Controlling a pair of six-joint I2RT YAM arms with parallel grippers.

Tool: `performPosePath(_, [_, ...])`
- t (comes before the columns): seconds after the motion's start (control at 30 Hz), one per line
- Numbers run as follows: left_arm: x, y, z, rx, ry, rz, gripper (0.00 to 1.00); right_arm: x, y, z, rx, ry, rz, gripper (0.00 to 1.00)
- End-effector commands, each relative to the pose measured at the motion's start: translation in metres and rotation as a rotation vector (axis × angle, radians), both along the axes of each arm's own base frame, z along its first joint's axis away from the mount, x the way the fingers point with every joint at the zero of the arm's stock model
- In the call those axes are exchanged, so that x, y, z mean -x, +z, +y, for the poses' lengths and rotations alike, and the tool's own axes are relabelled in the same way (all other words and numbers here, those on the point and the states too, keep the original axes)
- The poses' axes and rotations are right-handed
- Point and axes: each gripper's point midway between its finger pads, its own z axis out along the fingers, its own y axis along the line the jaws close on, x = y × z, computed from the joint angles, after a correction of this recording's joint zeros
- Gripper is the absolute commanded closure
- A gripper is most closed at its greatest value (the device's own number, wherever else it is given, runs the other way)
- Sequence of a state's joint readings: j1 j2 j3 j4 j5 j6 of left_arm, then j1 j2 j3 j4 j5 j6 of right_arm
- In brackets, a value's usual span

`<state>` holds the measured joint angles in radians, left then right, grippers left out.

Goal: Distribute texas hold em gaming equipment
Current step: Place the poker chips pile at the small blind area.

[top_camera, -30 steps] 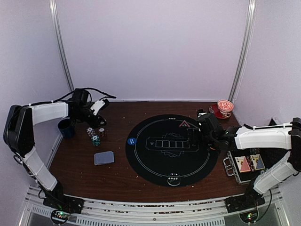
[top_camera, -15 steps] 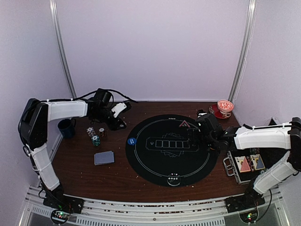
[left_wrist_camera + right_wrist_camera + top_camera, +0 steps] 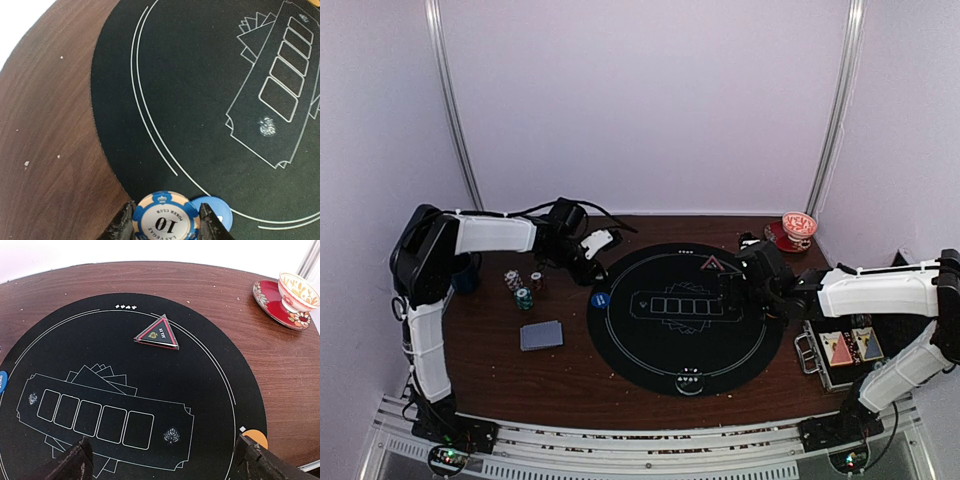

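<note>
My left gripper (image 3: pixel 166 229) is shut on a blue-and-white poker chip (image 3: pixel 165 210) marked 10, held just over the left rim of the round black mat (image 3: pixel 200 100), just behind a blue disc (image 3: pixel 220 212). From above, the left gripper (image 3: pixel 592 258) hangs just behind that blue disc (image 3: pixel 600 299). Chip stacks (image 3: pixel 523 290) and a grey-blue card deck (image 3: pixel 541 335) lie left of the mat. The right gripper (image 3: pixel 165 462) stands open over the mat's right half with nothing between its fingers. A red triangle marker (image 3: pixel 159 333) lies ahead of it and an orange disc (image 3: pixel 256 437) beside its right finger.
A red-patterned cup (image 3: pixel 799 225) on its saucer stands at the back right. A small metal case (image 3: pixel 845 350) lies open at the right edge under the right arm. A dark mug (image 3: pixel 460 272) sits at the far left, partly behind the left arm.
The left arm has swung right from beside the chip stacks to the mat's left rim, carrying the blue chip. The right arm has not moved.
</note>
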<state>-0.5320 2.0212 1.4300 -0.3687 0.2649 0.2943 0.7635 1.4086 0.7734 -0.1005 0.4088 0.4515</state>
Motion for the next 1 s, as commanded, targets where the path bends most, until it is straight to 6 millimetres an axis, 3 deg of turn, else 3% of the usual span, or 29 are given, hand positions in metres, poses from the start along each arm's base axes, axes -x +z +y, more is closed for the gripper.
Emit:
performPosePath(0.0, [-0.013, -0.001, -0.012, 0.013, 0.02, -0.02, 0.8, -0.003, 0.007, 0.0, 0.009, -0.017, -0.02, 0.0])
performPosePath(0.47, [-0.027, -0.018, -0.012, -0.009, 0.058, -0.027, 0.8, -0.003, 0.006, 0.001, 0.005, -0.01, -0.016, 0.0])
performPosePath(0.97, [-0.026, -0.038, -0.011, -0.032, 0.061, 0.001, 0.8, -0.003, 0.005, 0.002, 0.008, -0.008, -0.013, 0.0])
